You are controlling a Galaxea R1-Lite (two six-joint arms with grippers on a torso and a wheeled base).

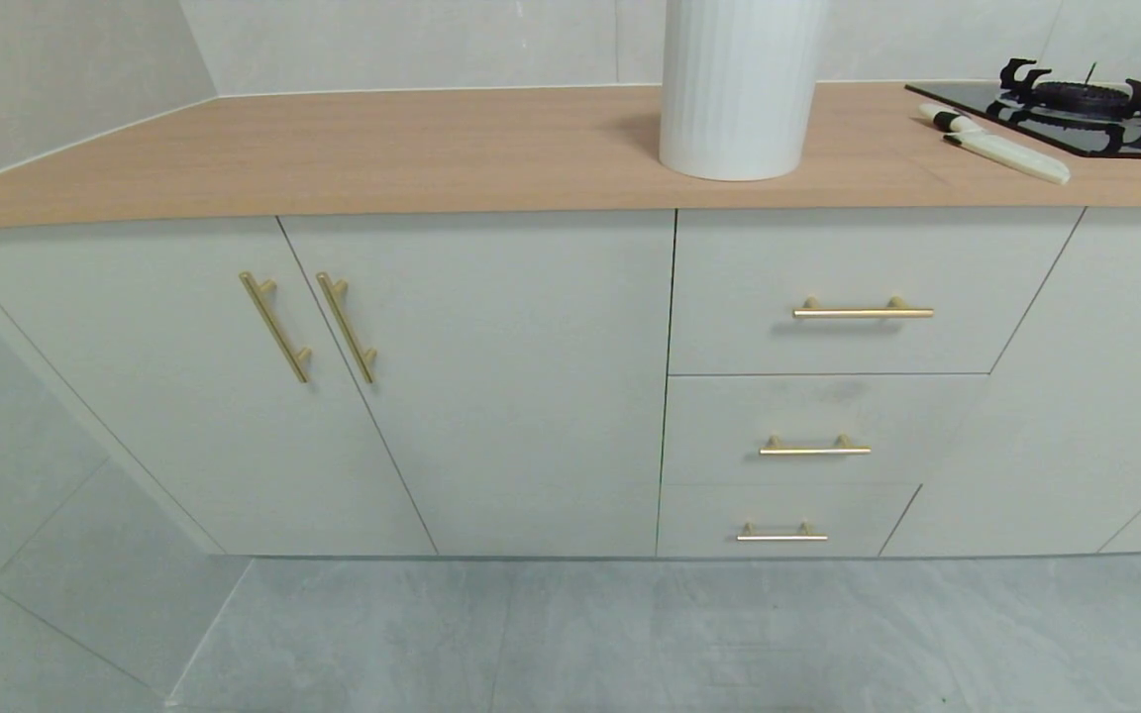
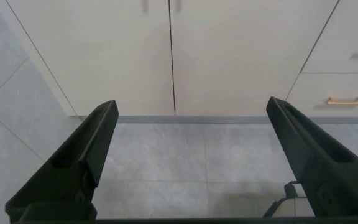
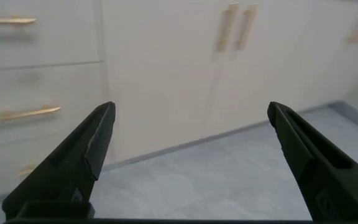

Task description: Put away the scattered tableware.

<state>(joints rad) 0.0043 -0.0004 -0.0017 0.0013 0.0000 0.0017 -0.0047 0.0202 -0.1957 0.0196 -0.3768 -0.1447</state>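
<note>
The counter [image 1: 382, 149] is long, and the only tableware in sight lies at its right end, so a reach there could clip the tall white canister [image 1: 737, 89] or the hob [image 1: 1076, 114]. The three drawers [image 1: 828, 347] below are shut, which would stall stowing. The knife [image 1: 1001, 151] lies flat on the wood just beside the hob, so it is probably hard to pinch and may slip. The left gripper [image 2: 191, 107] and right gripper [image 3: 191, 109] hang low before the cabinet fronts, jaws wide apart, holding and touching nothing.

White knife [image 1: 994, 146], flat on counter [image 1: 382, 149]; beside stove [image 1: 1125, 139]
</note>
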